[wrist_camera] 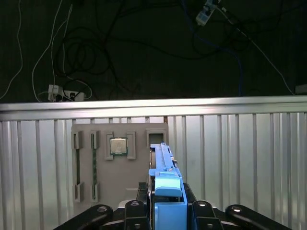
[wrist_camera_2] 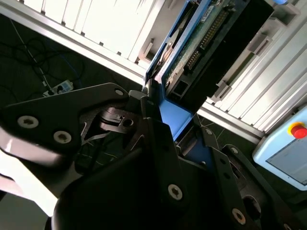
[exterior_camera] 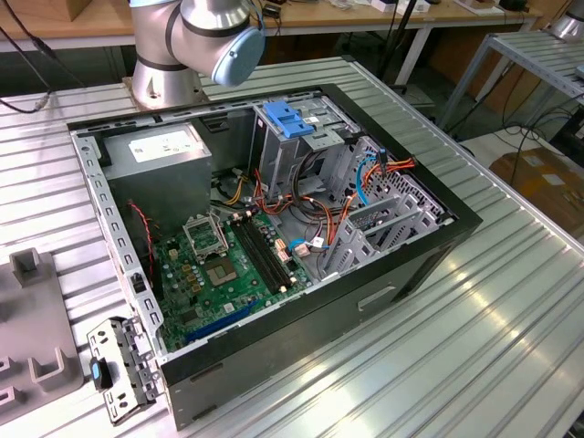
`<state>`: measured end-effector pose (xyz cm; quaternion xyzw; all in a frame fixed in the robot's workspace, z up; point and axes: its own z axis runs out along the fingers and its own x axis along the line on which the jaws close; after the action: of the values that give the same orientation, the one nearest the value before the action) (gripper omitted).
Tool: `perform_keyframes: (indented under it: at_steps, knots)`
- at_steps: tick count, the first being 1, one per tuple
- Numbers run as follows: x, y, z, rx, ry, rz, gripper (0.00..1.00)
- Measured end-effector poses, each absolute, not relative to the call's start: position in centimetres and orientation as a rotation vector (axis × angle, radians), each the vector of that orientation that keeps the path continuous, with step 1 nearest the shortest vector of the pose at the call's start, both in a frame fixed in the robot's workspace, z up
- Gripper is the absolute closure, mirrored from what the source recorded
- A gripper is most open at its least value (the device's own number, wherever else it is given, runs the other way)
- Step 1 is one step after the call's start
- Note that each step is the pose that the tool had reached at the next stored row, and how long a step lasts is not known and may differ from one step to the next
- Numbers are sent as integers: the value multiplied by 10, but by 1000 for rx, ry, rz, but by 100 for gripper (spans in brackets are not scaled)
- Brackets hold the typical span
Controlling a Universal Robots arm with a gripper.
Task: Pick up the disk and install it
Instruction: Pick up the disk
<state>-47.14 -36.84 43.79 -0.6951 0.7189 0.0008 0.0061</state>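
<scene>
The ribbed metal surface carries an open computer case that takes up the middle of the exterior view, with the arm rising at the top of the frame behind it. Inside the case, the tall grey drive cage stands toward the upper middle, capped by a fixed blue bracket. A grey tray lies low at the exterior view's left.

The disk is off the surface and in the pincer, which is closed on the end of its light-blue carrier rail. The disk's long axis runs straight out from the pincer, away from the wrist, so it leads any move the arm makes.

The first wrist view takes the disk edge-on, as a thin blue strip. Beyond it lie the grey tray, with a processor chip seated in one of its pockets, and the surface's far edge with cables on the dark floor.

The second wrist view looks up along the disk's flat face, showing the green circuit board and connector pins, with the black links of the pincer clamped on the rail.
</scene>
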Motion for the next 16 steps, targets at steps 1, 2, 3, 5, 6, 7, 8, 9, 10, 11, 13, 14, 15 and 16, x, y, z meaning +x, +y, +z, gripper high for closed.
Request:
perform_keyframes:
  at_steps: [1, 2, 3, 5, 6, 7, 8, 9, 10, 11, 13, 14, 15, 16]
  knots:
    - [-471, -368, 438, -2175, 2249, 2, 63]
    - [-471, -368, 438, -2175, 2249, 2, 63]
    - [-471, -368, 438, -2175, 2249, 2, 63]
    - [-471, -368, 438, -2175, 2250, 3, 63]
    - [-471, -368, 438, -2175, 2250, 3, 63]
    - [-471, -368, 438, -2175, 2250, 3, 63]
    - [-471, -368, 438, -2175, 2250, 3, 63]
    - [-471, -368, 438, -2175, 2250, 3, 63]
    - [-471, -368, 438, -2175, 2250, 3, 63]
    - [-471, -368, 438, -2175, 2250, 3, 63]
    - [-471, -368, 438, -2175, 2250, 3, 63]
    - [-471, -368, 438, -2175, 2250, 3, 63]
    - [-471, -368, 438, -2175, 2250, 3, 63]
    - [-471, -368, 439, -2176, 2250, 3, 63]
